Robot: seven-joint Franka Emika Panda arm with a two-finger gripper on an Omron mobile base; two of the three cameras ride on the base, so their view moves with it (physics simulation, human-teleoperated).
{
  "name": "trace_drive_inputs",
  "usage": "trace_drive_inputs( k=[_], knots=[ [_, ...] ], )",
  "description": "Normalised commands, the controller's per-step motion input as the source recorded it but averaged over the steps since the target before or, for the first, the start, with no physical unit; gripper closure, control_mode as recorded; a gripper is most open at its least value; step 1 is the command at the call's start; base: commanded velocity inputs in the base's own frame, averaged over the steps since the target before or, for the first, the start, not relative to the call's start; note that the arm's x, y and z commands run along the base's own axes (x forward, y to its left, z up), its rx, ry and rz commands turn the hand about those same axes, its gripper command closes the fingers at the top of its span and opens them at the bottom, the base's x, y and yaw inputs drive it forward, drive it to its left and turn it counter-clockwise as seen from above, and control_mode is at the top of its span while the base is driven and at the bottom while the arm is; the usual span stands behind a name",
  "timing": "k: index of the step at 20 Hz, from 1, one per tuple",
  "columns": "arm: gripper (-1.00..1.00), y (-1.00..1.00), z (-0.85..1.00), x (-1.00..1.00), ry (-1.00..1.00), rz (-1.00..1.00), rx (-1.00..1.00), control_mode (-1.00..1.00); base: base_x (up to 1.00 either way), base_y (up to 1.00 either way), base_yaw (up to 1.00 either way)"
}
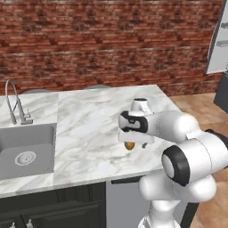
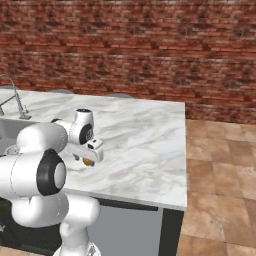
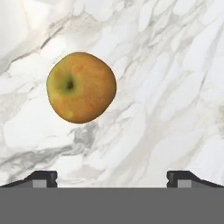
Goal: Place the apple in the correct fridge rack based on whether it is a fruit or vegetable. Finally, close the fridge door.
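The apple (image 3: 81, 87), yellow-orange with a reddish side, lies on the white marble counter (image 3: 175, 65). It sits toward the upper left of the hand view, above the left fingertip and apart from both. My gripper (image 3: 112, 177) is open, fingertips spread wide, and hovers above the counter, off to one side of the fruit. From the base views the apple (image 1: 129, 145) (image 2: 88, 161) peeks out close by the hand (image 1: 133, 139) (image 2: 91, 150), near the counter's front edge. The fridge rack is out of view.
A steel sink (image 1: 26, 151) with a faucet (image 1: 13, 102) occupies the counter's left end. A pale grey door panel with small bins (image 1: 219, 40) hangs at the upper right. Tile floor (image 2: 220, 165) lies right of the counter (image 1: 89, 124); a brick wall stands behind.
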Motion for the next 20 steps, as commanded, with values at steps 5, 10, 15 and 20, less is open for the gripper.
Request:
trace_drive_inputs(
  k=[5, 10, 15, 20],
  knots=[
    [-1.00, 0.00, -0.11, 0.08, 0.00, 0.00, 0.00, -1.00, 0.00, 0.00, 0.00],
    [-1.00, 0.00, -0.17, 0.03, 0.00, 0.00, 0.00, -1.00, 0.00, 0.00, 0.00],
    [-1.00, 0.00, -0.19, 0.09, 0.00, -0.01, 0.00, -1.00, 0.00, 0.00, 0.00],
    [-1.00, 0.10, -0.19, 0.25, 0.00, -0.03, -0.03, -1.00, 0.00, 0.00, 0.00]
  ],
)
